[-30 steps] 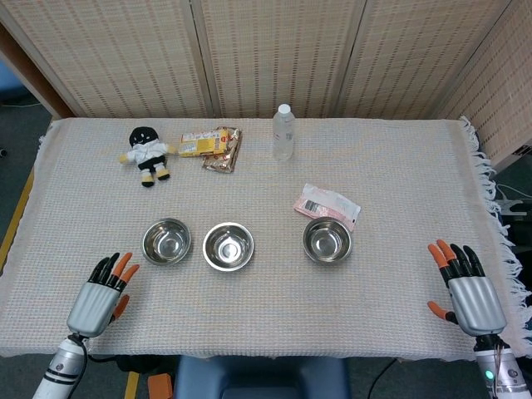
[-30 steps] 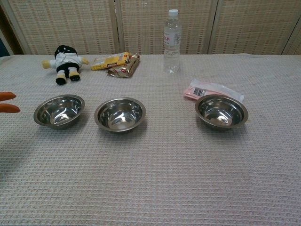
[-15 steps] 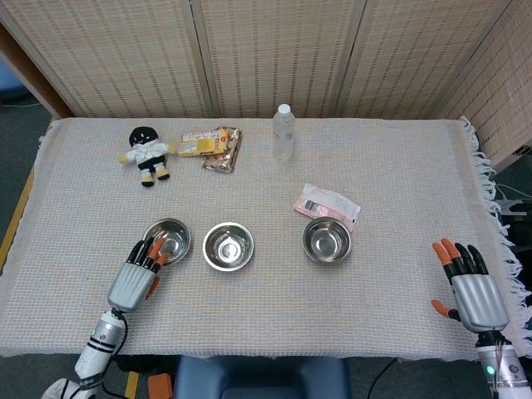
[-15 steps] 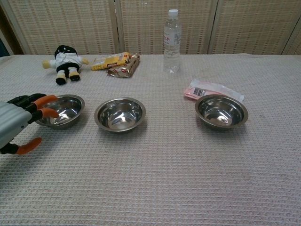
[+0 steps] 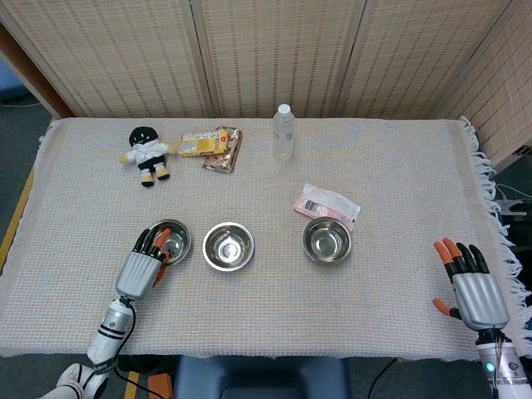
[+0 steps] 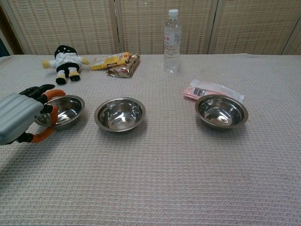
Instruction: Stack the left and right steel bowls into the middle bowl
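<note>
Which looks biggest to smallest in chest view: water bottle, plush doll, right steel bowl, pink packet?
1. Right steel bowl, largest as it appears, though it sits nearer the camera.
2. Water bottle and plush doll: tall versus wide, too alike to rank.
3. Pink packet, partly hidden behind that bowl.

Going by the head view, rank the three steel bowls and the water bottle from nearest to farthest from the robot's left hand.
Measured from the left hand:
1. Left bowl, right at the fingers, near the table's left side.
2. Middle bowl, just to the right of it.
3. Right bowl, further right, beside the pink packet.
4. Water bottle, at the table's far edge.
</note>
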Action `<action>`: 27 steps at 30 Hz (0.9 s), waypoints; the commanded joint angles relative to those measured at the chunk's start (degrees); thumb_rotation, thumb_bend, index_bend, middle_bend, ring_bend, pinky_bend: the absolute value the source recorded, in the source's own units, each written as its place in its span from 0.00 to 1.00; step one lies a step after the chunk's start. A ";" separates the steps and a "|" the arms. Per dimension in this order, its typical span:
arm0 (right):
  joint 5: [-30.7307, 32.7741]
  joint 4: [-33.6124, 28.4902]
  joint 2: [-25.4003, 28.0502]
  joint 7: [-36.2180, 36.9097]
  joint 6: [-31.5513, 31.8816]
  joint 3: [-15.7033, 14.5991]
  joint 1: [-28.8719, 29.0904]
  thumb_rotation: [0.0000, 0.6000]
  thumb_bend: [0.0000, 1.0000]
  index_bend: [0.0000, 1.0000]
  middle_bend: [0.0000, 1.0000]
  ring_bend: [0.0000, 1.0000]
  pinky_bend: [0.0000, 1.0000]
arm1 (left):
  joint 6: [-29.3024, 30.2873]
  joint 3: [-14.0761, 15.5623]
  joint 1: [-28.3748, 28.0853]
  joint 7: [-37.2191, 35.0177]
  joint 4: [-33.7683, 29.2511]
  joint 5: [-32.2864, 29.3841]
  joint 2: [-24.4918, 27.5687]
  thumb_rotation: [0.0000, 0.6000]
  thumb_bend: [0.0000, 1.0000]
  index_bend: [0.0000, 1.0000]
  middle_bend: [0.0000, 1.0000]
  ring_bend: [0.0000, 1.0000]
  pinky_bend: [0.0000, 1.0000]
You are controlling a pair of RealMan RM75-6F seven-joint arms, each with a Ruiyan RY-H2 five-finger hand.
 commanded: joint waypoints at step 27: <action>0.15 -0.97 0.83 0.59 -0.40 -0.33 0.22 1.00 0.05 0.00 0.00 0.00 0.00 | 5.94 2.42 -8.82 4.13 0.75 2.50 -5.01 1.00 0.51 0.71 0.17 0.04 0.13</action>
